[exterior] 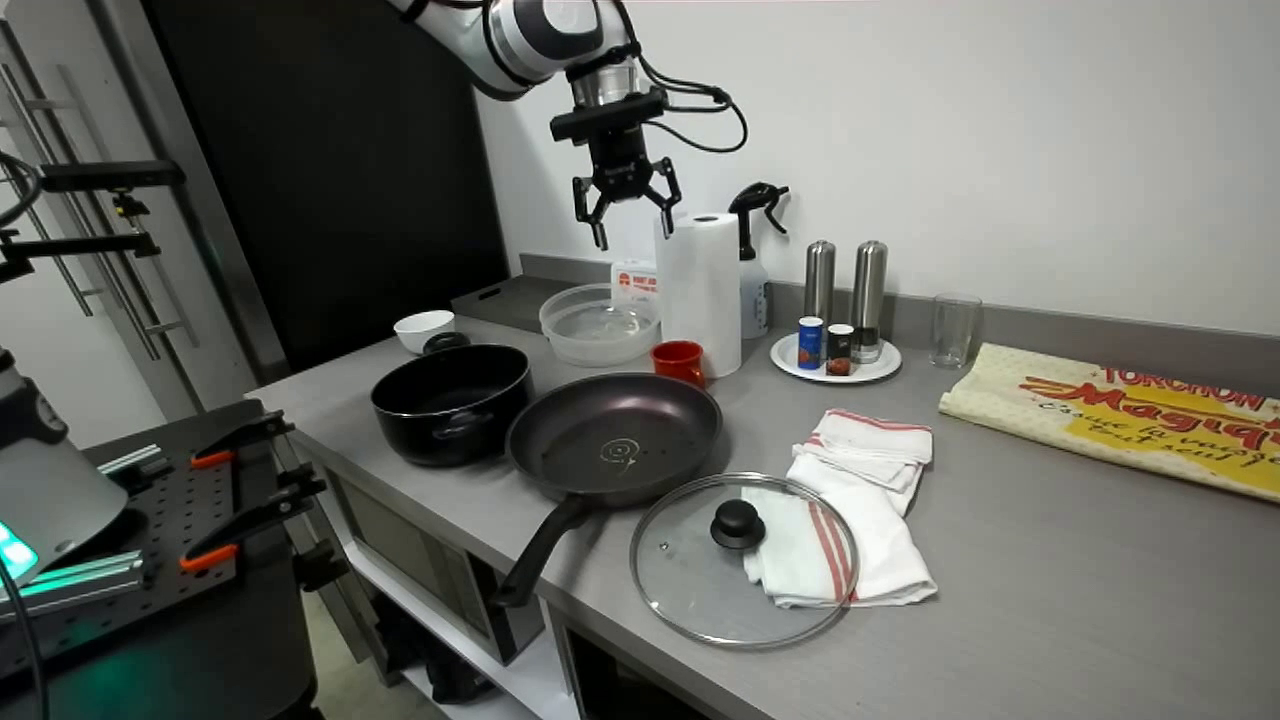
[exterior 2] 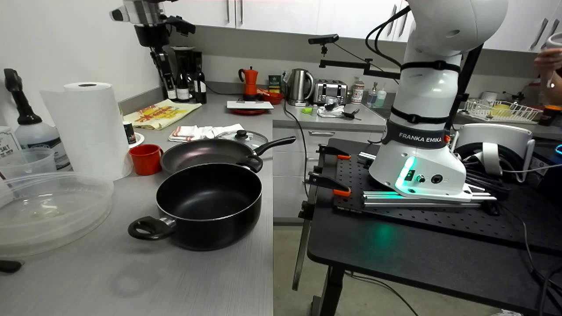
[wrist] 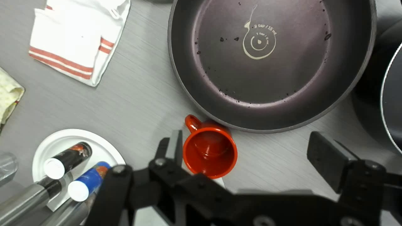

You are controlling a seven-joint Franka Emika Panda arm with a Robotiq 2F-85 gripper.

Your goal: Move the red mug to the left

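- Find the red mug (wrist: 209, 153) standing upright on the worktop (exterior: 1050, 600), open end up, below the jaws, between the frying pan (wrist: 273, 72) and the paper towel roll (exterior: 698, 300).
- See the jaws spread wide apart, gripping nothing, well above the mug in both exterior views.
- Take the key relation from the wrist view: within the span of the jaws but off-centre, close by the jaw on the side of the white plate (wrist: 102, 147), well apart from the jaw on the side of the black pot (wrist: 391, 106).
- Best, by that, to shift sideways towards the plate before going down; otherwise likely to bring the nearer jaw onto the mug.
- Note the handle (wrist: 190, 118) turned off the line of closing, towards the folded towel (wrist: 72, 47); probably better to squeeze the round body.
- Hard to tell: touching the frying pan or just beside it.
- Watch for brushing the paper towel roll on the way down.
- Once gripped, likely to carry towards the clear container (exterior: 580, 348), reading left from the arm's base (exterior 2: 417, 160).
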